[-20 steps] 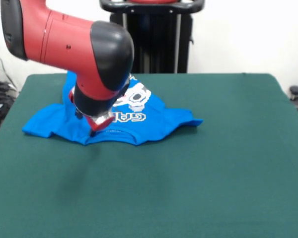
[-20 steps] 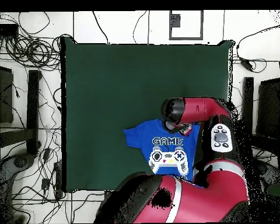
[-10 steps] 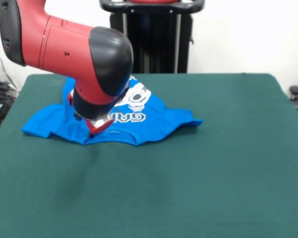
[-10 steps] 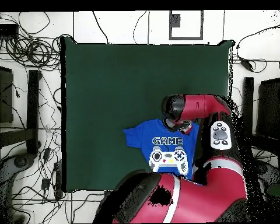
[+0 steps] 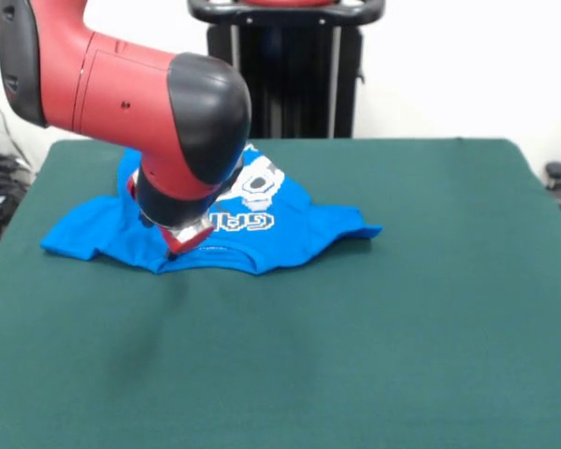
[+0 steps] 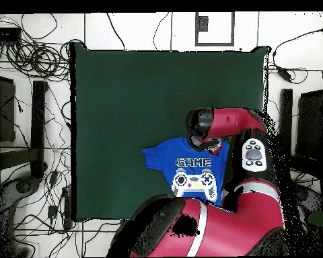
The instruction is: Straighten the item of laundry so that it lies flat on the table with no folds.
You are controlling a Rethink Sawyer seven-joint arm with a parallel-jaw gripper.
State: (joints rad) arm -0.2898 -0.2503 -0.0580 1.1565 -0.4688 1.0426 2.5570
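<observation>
The item of laundry (image 5: pixel 294 232) is a bright blue T-shirt lying print side up on the table (image 5: pixel 402 318), on the half nearer the robot. In the overhead view the shirt (image 6: pixel 165 160) shows its game-controller print and the word "GAME". One sleeve points out to each side in the front view, and the near edge by the collar is rumpled. My gripper (image 5: pixel 183 239) is low at that near collar edge, touching or just above the cloth. In the overhead view my gripper (image 6: pixel 206 142) sits at the shirt's upper right corner. The arm hides part of the shirt.
The green table (image 6: pixel 157 94) stretches wide beyond the shirt. My red arm (image 6: pixel 248 201) spans the shirt's right side and the table's bottom edge. Cables (image 6: pixel 36 57) lie on the floor left of the table.
The arm has shifted very slightly. The shirt lies as it did.
</observation>
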